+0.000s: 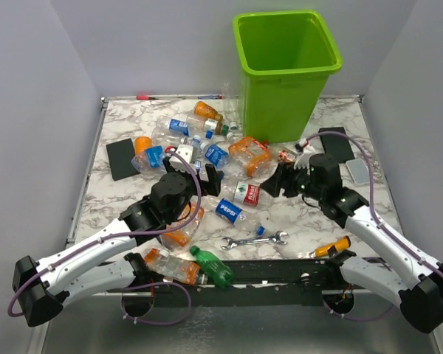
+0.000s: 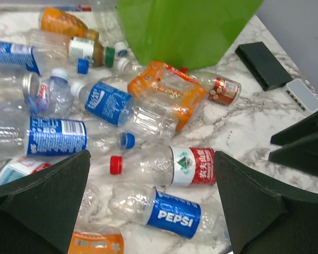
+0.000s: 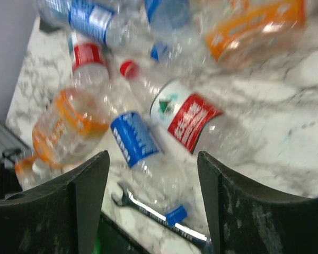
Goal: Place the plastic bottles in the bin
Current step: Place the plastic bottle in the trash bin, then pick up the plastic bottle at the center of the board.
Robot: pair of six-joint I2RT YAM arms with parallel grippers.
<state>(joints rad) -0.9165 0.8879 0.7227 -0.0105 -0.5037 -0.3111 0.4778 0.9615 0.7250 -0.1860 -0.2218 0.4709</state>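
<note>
Lots of small plastic bottles (image 1: 249, 156) lie in a heap on the white and grey marble counter (image 1: 303, 221), in the middle of the top view. The tall lime-green plastic bin (image 1: 280, 107) stands at the upper middle, just behind the heap.

In the left wrist view, a clear bottle with a blue label (image 2: 175, 216) at the bottom middle says "PEPSI" in white letters. Just above it lies a clear bottle with a red cap and a red and white label (image 2: 193, 166). That label has a green mountain mark and white signs I cannot read. The blue labels at the left have writing too small to read.

The left claw (image 2: 152, 156) is wide open and holds nothing. It hangs over these two bottles. The right claw (image 3: 152, 159) also has its two black fingers apart, with nothing between them. Its view is blurry, but the red and white label shows there too, in the middle.

Only the top view shows the bin's open top, a green plastic bottle (image 1: 213, 267) at the bottom middle, and an orange-handled screwdriver (image 1: 332, 247) at the lower right. The silver wrench (image 1: 255, 240) shows in the top view and at the bottom of the right wrist view.
</note>
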